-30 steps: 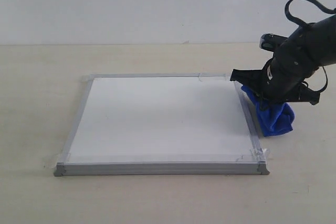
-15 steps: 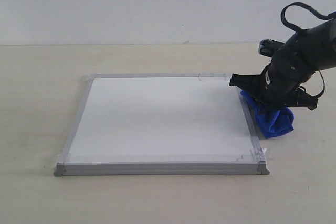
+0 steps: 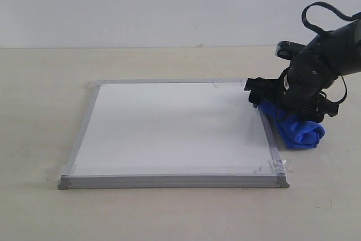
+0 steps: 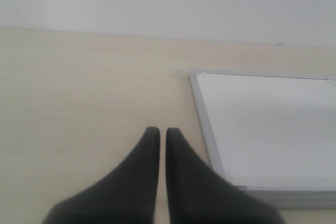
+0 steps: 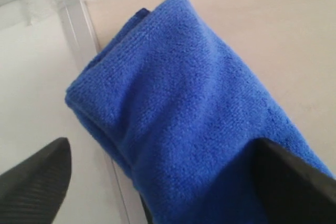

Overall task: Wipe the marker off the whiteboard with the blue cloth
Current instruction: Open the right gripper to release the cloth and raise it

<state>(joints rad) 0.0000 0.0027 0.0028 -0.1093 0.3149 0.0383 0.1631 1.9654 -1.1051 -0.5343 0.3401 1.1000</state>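
Observation:
The whiteboard point(image 3: 169, 128) lies flat on the table, and its white face shows no red marker line in any view. The blue cloth point(image 3: 302, 131) rests bunched on the table against the board's right frame. My right gripper point(image 3: 274, 105) hovers low over it, open, with the cloth point(image 5: 178, 103) lying between its wide-spread fingers point(image 5: 34, 179). A strip of the board's frame point(image 5: 79, 24) runs beside the cloth. My left gripper point(image 4: 159, 132) is shut and empty, above bare table just off the whiteboard's point(image 4: 268, 124) left frame. It is out of the exterior view.
The beige table point(image 3: 169, 213) stretches round the board on all sides. A pale wall point(image 3: 141, 4) stands behind it. Clear tape point(image 3: 279, 165) sticks up at the board's near right corner.
The cloth, which hung bunched under the right gripper, has dropped and now lies lower and flatter on the table. The right gripper has opened and shifted slightly.

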